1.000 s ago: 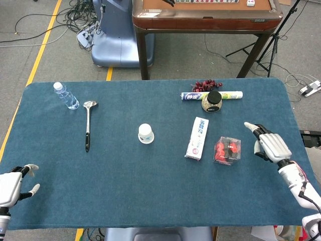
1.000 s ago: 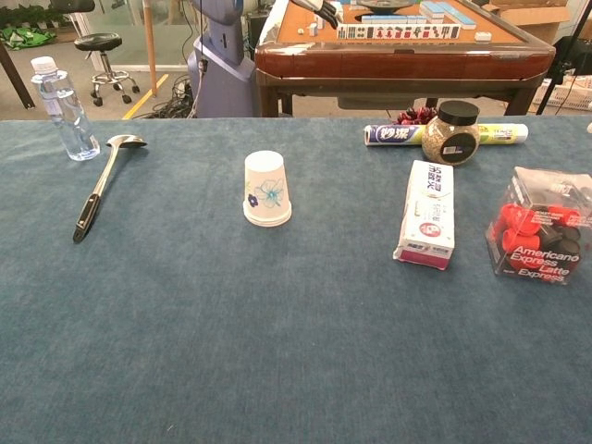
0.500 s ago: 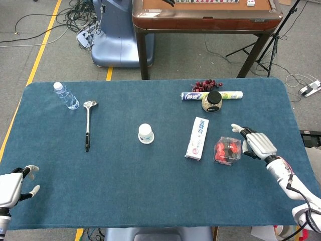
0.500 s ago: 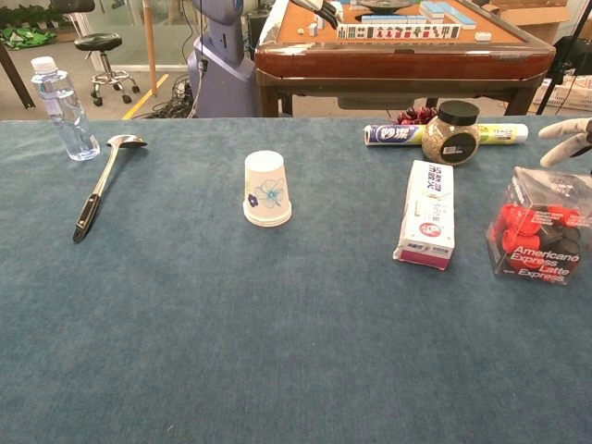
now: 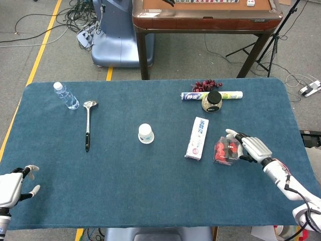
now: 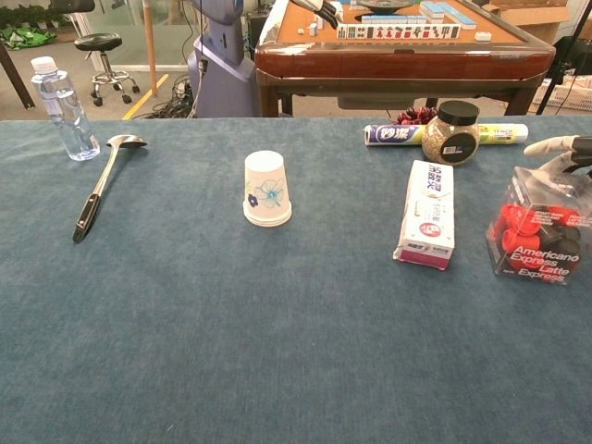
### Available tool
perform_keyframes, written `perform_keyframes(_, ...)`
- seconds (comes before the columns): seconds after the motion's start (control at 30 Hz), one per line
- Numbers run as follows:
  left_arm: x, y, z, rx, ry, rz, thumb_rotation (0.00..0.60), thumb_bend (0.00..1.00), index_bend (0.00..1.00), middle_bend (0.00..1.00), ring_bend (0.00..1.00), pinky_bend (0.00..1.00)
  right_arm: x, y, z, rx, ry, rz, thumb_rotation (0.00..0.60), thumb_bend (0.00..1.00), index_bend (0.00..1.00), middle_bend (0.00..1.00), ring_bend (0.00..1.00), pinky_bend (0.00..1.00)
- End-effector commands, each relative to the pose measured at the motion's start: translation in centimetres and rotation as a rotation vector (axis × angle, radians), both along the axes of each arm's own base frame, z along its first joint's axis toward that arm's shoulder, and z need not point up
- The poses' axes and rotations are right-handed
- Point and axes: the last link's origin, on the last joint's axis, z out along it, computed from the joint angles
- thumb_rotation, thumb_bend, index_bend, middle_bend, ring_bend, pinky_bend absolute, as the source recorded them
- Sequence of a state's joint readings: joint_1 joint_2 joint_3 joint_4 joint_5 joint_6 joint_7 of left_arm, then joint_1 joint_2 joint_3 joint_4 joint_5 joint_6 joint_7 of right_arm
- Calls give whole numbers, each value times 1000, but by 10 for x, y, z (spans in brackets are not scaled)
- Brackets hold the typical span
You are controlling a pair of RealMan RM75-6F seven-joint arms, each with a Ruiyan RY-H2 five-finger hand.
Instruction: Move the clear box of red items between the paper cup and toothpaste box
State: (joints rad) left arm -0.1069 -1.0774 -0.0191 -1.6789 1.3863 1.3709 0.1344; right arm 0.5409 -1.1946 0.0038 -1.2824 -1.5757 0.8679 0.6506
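Cloth (image 5: 150, 191) of deep blue is covering our table, grey floor lying beyond. Our right hand (image 5: 252, 147) is spreading wide fingers just beside the clear box (image 5: 226, 150); our left hand (image 5: 12, 187) is resting empty, fingers apart.

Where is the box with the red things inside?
The clear box sits on the table's right side in the head view, just right of the toothpaste box, with the right hand beside it.

Robot lab, floor cables (image 5: 83, 20), yellow floor tape (image 5: 44, 42), mahjong table (image 5: 205, 17)
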Motion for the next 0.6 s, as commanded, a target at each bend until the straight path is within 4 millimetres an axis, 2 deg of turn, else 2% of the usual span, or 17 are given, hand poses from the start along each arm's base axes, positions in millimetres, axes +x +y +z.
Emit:
perform_keyframes(0.03, 0, 0, 0, 1, -1, 0, 600, 264, 360, 500, 389, 570, -2, 2, -1, 26, -16, -1, 600, 1000, 0, 205, 138, 262)
perform_keyframes(0.6, 1, 0, -3, -12, 3, -3, 600, 264, 360, 501, 389, 570, -8, 9, -1, 140, -173, -34, 600, 1000, 0, 227, 176, 303)
